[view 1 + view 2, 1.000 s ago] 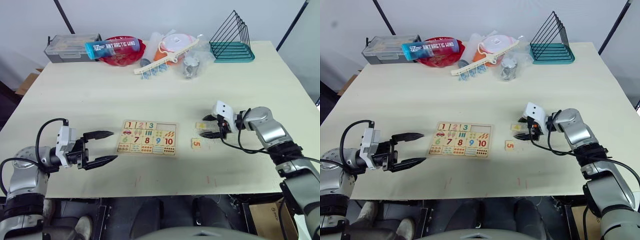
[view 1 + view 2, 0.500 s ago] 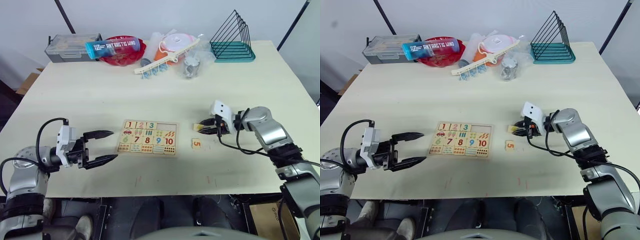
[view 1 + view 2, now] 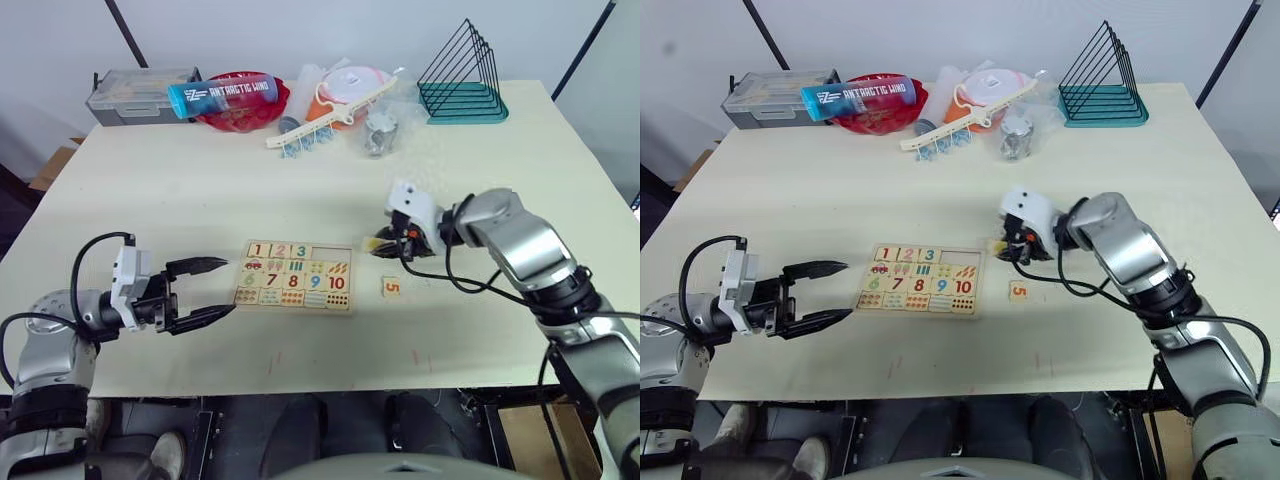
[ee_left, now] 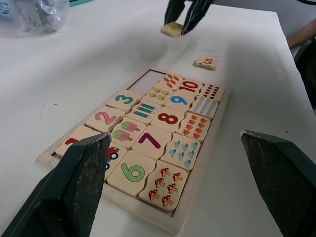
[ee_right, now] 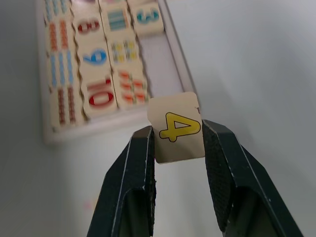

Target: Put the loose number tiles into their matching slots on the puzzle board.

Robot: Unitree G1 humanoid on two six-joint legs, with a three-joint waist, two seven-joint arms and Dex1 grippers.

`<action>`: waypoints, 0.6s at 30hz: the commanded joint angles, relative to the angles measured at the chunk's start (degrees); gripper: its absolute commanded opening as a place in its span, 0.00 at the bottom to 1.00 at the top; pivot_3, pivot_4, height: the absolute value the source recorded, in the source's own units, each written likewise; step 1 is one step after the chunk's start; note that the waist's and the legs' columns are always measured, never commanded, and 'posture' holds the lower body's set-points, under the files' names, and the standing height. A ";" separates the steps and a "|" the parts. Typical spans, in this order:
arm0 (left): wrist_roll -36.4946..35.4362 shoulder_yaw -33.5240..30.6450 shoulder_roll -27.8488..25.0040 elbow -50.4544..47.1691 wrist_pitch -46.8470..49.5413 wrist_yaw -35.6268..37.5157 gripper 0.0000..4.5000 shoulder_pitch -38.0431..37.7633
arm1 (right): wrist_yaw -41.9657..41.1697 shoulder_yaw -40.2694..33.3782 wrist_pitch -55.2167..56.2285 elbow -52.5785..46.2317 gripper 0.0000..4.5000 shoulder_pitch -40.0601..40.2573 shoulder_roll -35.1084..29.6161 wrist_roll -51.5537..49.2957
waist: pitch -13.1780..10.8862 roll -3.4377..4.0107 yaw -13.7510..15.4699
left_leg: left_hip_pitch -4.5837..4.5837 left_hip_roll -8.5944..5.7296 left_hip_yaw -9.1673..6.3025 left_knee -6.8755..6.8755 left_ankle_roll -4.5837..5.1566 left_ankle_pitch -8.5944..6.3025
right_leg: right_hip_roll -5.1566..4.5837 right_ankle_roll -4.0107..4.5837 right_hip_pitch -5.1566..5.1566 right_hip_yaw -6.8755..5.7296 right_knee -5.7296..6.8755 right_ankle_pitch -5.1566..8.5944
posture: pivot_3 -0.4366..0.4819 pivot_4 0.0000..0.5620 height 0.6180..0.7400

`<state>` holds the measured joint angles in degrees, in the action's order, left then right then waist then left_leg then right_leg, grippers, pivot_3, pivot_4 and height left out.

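Near the desk's front-left edge, the left gripper point(image 3: 212, 292) is held wide open and empty. The puzzle board point(image 3: 294, 277) lies mid-desk, slots 4 and 5 bare. Just right of it, tile 4 point(image 5: 176, 127) is pinched in the right gripper point(image 3: 384, 246) above the desk; it should be lowered flat, squared over the slot beside 3. Tile 5 point(image 3: 392, 287) lies just right of the board.

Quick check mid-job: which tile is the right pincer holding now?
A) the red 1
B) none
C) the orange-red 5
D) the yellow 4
D: the right pincer is shut on the tile with a yellow 4, while the 5 tile lies on the table beside the puzzle board.
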<state>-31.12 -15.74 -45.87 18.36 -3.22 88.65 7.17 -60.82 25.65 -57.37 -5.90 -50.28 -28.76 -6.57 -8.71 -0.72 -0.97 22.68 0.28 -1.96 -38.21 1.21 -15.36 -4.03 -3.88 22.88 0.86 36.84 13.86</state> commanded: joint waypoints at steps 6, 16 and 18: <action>-0.83 -3.42 -1.05 -3.13 -0.29 -2.27 1.00 -1.41 | 1.14 6.31 -3.13 8.71 0.18 -9.91 5.47 0.56 | 0.00 -0.01 -0.05 | 0.11 -0.02 0.01 0.01 0.00 0.00 | 0.00 0.01 0.20 0.01 0.04 -0.01 | 0.48 0.27 1.00; -1.00 -5.48 -0.47 -8.03 0.15 -5.81 1.00 -6.49 | 2.09 10.00 -5.03 22.38 0.18 -17.09 13.44 1.44 | 0.00 -0.01 -0.85 | 0.15 -0.02 0.03 0.10 -0.01 0.01 | -0.01 0.01 0.28 0.01 0.03 -0.01 | 0.48 0.27 1.00; -1.03 -5.69 -0.26 -9.27 0.38 -6.42 1.00 -7.66 | 2.57 10.18 -4.26 24.87 0.18 -17.51 14.97 1.92 | 0.00 -0.01 -1.08 | 0.15 -0.03 0.02 0.12 -0.01 0.01 | -0.02 0.02 0.28 0.01 0.04 -0.01 | 0.48 0.27 1.00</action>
<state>-31.21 -19.83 -45.83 11.15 -2.88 82.61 -0.26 -58.52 35.76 -62.26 18.79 -66.14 -14.22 -5.09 -8.70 -0.73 -2.05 22.82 0.25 -1.94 -38.08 1.20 -15.35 -4.05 -3.86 23.16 0.88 36.88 13.85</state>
